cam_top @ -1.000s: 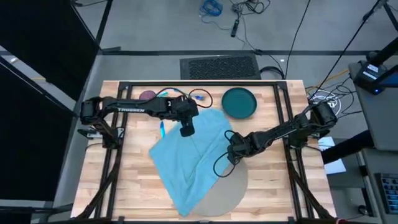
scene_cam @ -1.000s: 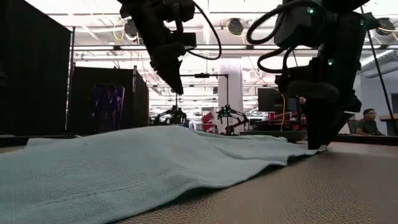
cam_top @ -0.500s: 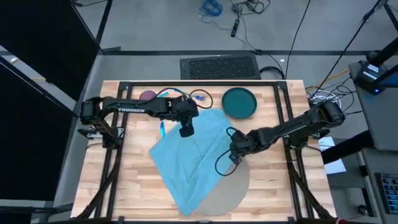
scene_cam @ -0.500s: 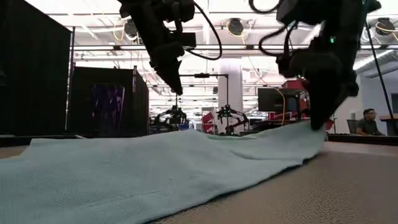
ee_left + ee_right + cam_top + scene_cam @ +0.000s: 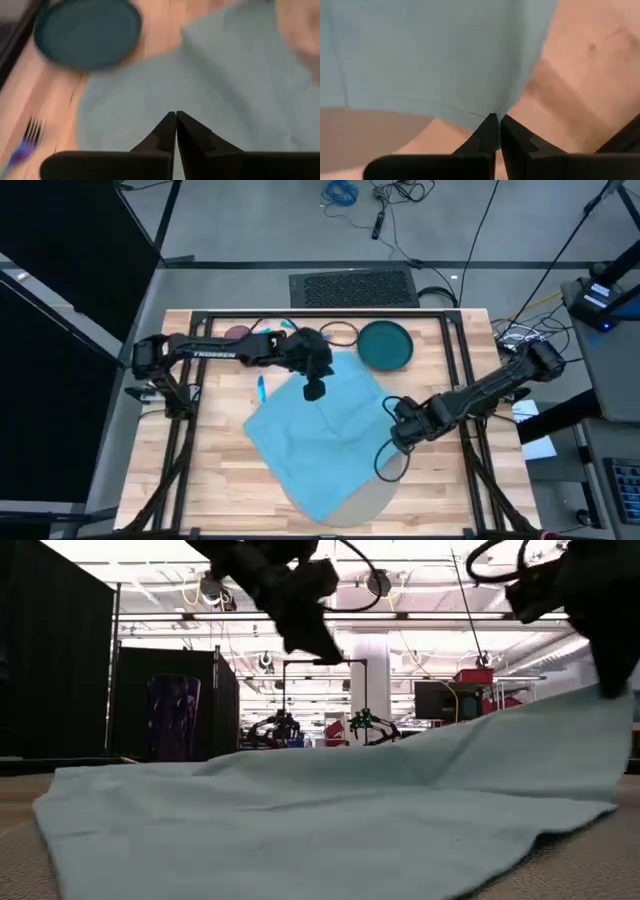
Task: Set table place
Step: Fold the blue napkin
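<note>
1. Table (image 5: 215, 465): light wooden top on a black frame, carrying everything listed below.
2. Cloth (image 5: 320, 435): light blue, spread across the middle of the table, covering most of the placemat. Its 3 o'clock corner is raised off the surface; the rest lies flat with soft creases.
3. Placemat (image 5: 375, 498): round and grey, towards 5 o'clock of the table's middle. Only a crescent shows past the cloth's lower edge.
4. Plate (image 5: 385, 345): dark teal, round, at about 1 o'clock, just clear of the cloth's far corner.
5. Left gripper (image 5: 314, 389): hangs above the far part of the cloth, near 12 o'clock; the wrist view shows its fingers pressed together and holding nothing.
6. Right gripper (image 5: 398, 425): at 3 o'clock, fingers clamped on the cloth's corner, which hangs taut from the tips in the wrist view.
7. Fork (image 5: 22, 145): purple handle, lying on bare wood beyond the cloth's edge, on the plate's side.
8. Handling note: the step appears to be spreading the cloth over the placemat. Best done by keeping the pinch firm, lifting the corner high enough that the fabric does not drag the placemat, and steering clear of the plate.
</note>
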Motion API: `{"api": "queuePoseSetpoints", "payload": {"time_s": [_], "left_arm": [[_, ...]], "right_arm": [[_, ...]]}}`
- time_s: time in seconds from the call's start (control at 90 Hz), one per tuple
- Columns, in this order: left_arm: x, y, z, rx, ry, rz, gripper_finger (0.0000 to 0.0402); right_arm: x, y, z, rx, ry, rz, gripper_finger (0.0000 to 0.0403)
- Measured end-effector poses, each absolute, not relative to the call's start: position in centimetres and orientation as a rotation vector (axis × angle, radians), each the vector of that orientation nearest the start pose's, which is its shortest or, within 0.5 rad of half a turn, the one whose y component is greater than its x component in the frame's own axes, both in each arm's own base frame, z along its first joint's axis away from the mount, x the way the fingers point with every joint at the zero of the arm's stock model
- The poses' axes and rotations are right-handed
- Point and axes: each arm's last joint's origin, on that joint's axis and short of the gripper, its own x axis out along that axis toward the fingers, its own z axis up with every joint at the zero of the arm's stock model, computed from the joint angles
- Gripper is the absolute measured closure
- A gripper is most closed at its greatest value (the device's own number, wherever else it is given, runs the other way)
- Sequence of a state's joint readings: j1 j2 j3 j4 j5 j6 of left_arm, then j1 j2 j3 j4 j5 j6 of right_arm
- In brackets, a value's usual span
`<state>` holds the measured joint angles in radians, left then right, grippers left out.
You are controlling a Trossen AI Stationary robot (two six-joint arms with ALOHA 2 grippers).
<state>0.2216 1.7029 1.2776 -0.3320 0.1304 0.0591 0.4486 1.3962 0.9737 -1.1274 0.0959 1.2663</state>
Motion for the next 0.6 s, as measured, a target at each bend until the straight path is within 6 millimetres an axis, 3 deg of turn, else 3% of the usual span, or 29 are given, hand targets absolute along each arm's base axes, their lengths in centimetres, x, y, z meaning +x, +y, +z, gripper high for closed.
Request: {"api": "queuePoseSetpoints", "payload": {"time_s": [0.222, 0.456, 0.6], "left_arm": [[38.4, 12.3, 20.7, -0.116, 0.797, 0.153, 0.0402], [41.2, 14.4, 19.8, -0.142, 0.788, 0.192, 0.0401], [42.6, 15.3, 18.5, -0.200, 0.929, 0.205, 0.0401]], "right_arm": [[20.7, 10.6, 22.2, 0.633, 1.353, -0.574, 0.0403], [20.8, 10.8, 22.3, 0.615, 1.348, -0.534, 0.0403], [20.8, 10.8, 22.3, 0.605, 1.350, -0.523, 0.0403]]}}
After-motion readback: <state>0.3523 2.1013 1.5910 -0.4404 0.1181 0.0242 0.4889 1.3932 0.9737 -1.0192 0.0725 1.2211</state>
